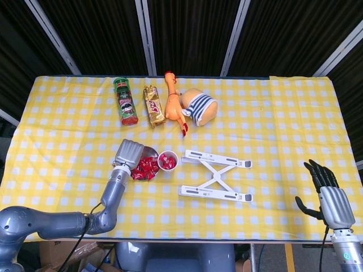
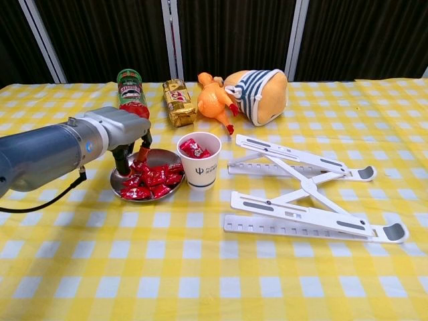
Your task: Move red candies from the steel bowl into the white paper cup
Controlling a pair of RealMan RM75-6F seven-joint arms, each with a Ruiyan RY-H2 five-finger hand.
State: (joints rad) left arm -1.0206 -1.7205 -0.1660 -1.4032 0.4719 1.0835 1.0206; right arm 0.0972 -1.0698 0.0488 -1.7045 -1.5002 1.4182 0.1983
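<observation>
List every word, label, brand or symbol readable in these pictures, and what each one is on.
"Pringles" reads on the green can, lettering small but recognisable.
A dark trident-like symbol (Ψ) sits on the white paper cup; the tiny lettering to the right of it is too small to read.
The gold snack packet has print, too blurred to read.
The red candies show no legible text.

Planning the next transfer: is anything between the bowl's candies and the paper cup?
Nothing visible. The white paper cup stands right beside the steel bowl, on its right, and the left hand is already over the red candies.
</observation>
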